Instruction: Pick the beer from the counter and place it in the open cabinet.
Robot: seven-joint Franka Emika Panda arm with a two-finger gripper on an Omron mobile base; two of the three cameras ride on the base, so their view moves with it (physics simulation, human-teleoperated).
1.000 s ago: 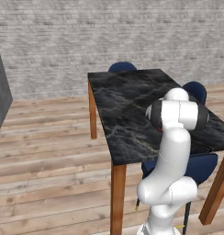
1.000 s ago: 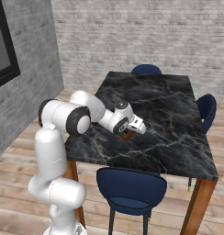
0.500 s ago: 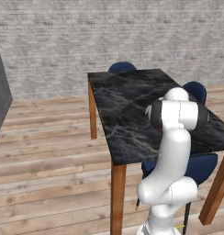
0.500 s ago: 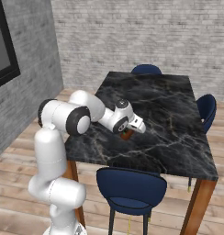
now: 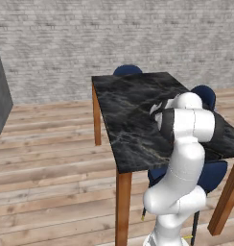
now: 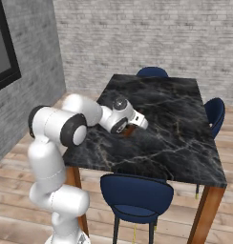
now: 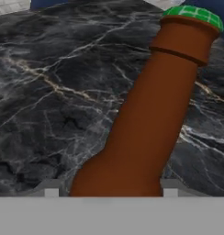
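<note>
The beer (image 7: 146, 124) looks like smooth brown glass with a green cap. The counter (image 6: 180, 124) is glossy black veined marble on wooden legs.

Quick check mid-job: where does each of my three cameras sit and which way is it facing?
Left base view: behind the arm's left, facing forward-down over the counter; the arm rises lower right.
Right base view: behind its right, same counter; the arm rises lower left, gripper at the beer.
Hand view: on the hand, along the fingers, close on the beer's neck and green cap.
Both base views share counter and blue chairs.
</note>
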